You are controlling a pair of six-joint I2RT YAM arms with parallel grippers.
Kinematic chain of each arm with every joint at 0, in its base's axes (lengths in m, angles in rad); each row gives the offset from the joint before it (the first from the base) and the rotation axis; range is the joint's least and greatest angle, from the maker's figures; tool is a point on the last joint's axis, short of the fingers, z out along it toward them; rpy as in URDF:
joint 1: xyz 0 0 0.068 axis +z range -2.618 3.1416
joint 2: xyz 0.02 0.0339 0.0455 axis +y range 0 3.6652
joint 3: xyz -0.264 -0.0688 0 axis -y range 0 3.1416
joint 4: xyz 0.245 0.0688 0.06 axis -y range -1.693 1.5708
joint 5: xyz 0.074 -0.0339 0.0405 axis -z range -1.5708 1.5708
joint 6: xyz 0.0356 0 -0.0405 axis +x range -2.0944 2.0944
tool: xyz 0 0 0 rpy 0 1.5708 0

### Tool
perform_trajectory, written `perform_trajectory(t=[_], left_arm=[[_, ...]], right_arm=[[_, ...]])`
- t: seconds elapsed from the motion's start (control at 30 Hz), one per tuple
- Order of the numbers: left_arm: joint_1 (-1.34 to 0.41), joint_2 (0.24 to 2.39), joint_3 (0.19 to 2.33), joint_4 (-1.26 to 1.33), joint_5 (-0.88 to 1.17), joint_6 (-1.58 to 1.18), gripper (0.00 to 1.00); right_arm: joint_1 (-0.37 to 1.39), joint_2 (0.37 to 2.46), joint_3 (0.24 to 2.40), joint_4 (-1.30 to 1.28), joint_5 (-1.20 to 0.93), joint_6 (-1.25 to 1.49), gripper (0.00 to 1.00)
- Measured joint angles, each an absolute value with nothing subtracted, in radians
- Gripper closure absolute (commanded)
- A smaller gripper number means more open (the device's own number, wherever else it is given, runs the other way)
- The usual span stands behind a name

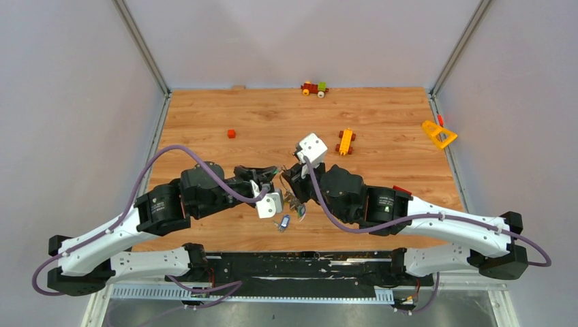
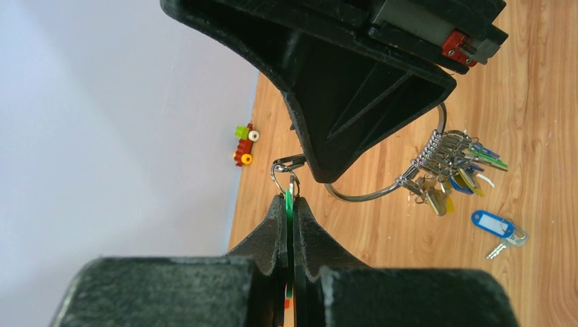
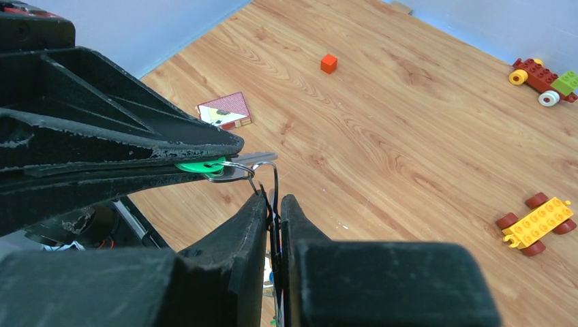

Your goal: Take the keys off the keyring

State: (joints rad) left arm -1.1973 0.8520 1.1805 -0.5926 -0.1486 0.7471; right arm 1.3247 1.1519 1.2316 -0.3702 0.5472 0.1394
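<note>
- L gripper [image 2: 291,199], nearest the L wrist cam: fingers are clenched on a green-tagged key [image 3: 199,165], which is gripped by its tag.
- R gripper [image 3: 272,201], nearest the R wrist cam: fingers are pinched shut on the keyring [image 2: 368,195] wire. The two grippers' tips are set just beside each other, roughly crosswise.
- Wood-grain table [image 1: 272,116]: both arms are reached in over its near-centre part.
- keyring: a thin silver loop, held up off the table and partly hidden behind R gripper in the L wrist view.
- keys [image 2: 453,167]: bunched w/ blue, green and yellow tags, hung from small rings on the loop's far side.
- Yellow brick car [image 3: 537,221]: parked on the table, well apart from the grippers.
- Red/green brick car [image 3: 543,76]: seen near the far wall.
- Blue-tagged key [image 2: 495,223]: laid loose on the table near the bunch, not touching it.
- Orange cube [image 3: 329,63]: set alone, mid-table.
- Split ring [image 2: 281,172]: seen at the green-tagged key's head. Whether it is threaded on the loop can't be told.
</note>
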Motion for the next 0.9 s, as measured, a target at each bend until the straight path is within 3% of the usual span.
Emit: perform_trajectory(t=[0.9], left_arm=[[-1.200,0.912,1.084,-0.456,-0.101,0.722,1.00]], right_arm=[[1.323,1.010,1.110,-0.346,0.573,0.175,1.00]])
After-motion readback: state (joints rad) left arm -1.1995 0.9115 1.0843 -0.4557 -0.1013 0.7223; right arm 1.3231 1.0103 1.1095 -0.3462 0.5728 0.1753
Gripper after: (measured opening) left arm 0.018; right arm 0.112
